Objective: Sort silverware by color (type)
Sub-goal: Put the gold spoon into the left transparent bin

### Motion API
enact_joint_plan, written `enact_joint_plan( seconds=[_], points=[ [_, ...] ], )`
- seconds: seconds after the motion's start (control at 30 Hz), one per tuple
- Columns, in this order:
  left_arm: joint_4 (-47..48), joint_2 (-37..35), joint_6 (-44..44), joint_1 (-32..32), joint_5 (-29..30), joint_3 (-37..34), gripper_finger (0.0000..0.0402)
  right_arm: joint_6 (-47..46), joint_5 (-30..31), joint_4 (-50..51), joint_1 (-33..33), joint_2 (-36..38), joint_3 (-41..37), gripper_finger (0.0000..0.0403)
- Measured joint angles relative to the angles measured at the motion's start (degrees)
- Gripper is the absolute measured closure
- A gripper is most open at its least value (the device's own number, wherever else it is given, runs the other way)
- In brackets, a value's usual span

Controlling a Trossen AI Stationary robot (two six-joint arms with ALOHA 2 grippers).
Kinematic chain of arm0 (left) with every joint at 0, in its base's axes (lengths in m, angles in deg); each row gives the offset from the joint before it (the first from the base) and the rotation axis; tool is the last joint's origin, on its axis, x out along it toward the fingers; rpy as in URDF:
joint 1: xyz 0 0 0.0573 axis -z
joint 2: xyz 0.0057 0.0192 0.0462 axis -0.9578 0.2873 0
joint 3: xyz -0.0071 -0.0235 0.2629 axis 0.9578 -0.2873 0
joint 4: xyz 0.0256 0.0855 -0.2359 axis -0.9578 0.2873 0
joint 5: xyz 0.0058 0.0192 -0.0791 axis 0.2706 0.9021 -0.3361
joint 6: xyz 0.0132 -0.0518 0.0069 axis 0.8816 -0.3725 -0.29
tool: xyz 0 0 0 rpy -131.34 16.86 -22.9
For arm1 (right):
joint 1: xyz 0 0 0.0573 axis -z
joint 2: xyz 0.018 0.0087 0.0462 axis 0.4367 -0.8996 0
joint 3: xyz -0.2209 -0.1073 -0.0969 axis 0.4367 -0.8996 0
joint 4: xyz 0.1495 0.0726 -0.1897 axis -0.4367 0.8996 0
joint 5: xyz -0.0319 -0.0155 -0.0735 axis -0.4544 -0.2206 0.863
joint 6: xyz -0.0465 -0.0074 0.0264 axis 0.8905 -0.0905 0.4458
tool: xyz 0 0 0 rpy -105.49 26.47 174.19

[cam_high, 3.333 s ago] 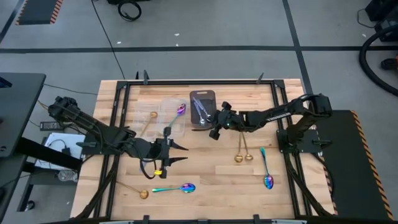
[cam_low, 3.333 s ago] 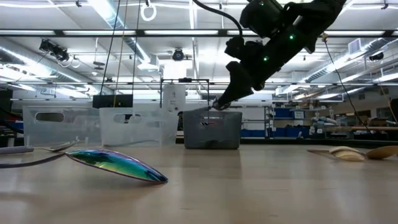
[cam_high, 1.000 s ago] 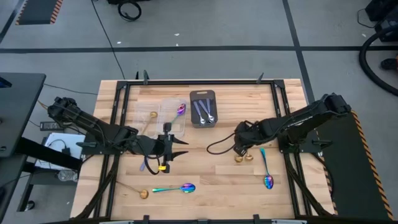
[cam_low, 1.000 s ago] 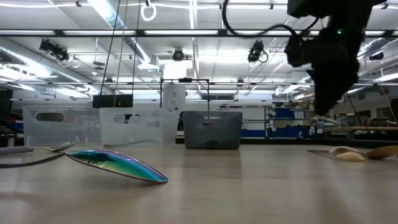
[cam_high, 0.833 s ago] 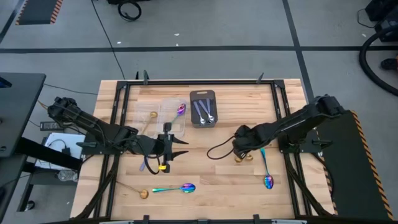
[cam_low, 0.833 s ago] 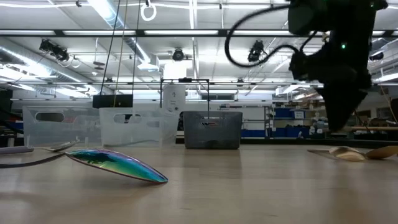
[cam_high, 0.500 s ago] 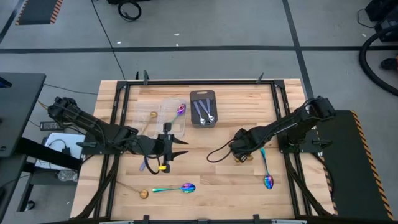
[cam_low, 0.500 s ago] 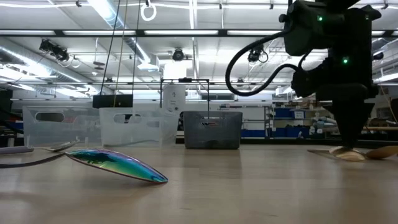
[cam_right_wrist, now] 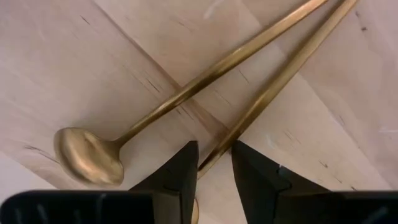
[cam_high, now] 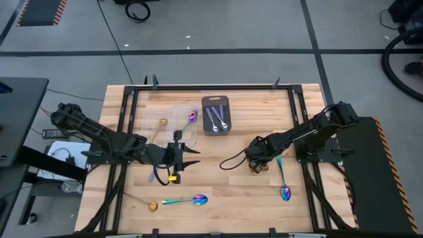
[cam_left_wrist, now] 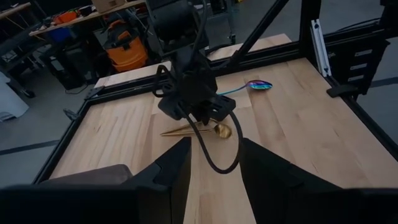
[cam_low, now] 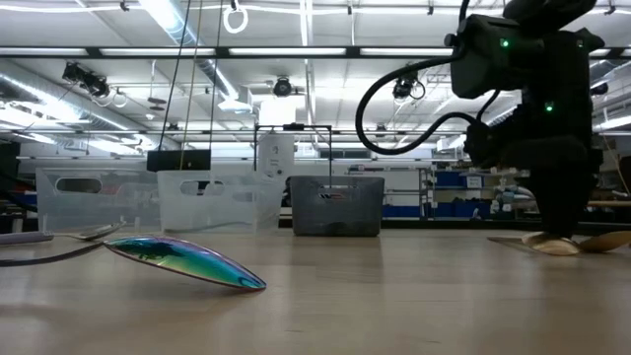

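Wooden table (cam_high: 218, 185) under my arms: right hand (cam_right_wrist: 214, 163) down over two gold spoons (cam_right_wrist: 205, 78), fingers straddling one handle, not closed. Left hand (cam_high: 188, 160) waits open mid-table. Rainbow spoons (cam_high: 188, 199) lie nearby.

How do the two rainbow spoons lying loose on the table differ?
The rainbow spoon near the front edge lies crosswise beside a gold spoon, on the left arm's side. The rainbow spoon on the right arm's side lies lengthwise, bowl toward the front, alone. Both are iridescent, thin-handled, and untouched by either arm.
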State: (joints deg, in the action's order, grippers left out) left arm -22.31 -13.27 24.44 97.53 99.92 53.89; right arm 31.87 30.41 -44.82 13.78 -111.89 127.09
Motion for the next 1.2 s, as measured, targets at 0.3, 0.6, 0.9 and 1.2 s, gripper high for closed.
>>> enact_joint_plan(
  seconds=[0.3,0.6,0.9,1.2],
  points=[
    [0.00,0.00,-0.02,0.00,0.00,0.00,0.0260,1.63,-0.49,-0.41,0.26,-0.13,-0.08,0.0338],
    [0.00,0.00,-0.07,0.00,0.00,0.00,0.0260,2.20,0.54,-0.36,0.32,-0.15,-0.11,0.0391],
    [0.10,0.00,-0.37,0.00,0.00,0.00,0.0260,2.75,4.68,0.99,0.38,3.74,-0.75,0.0390],
    [0.68,0.00,0.41,-0.44,-0.02,0.00,0.0260,3.69,8.75,1.57,0.31,11.17,-0.43,0.0391]
  ],
)
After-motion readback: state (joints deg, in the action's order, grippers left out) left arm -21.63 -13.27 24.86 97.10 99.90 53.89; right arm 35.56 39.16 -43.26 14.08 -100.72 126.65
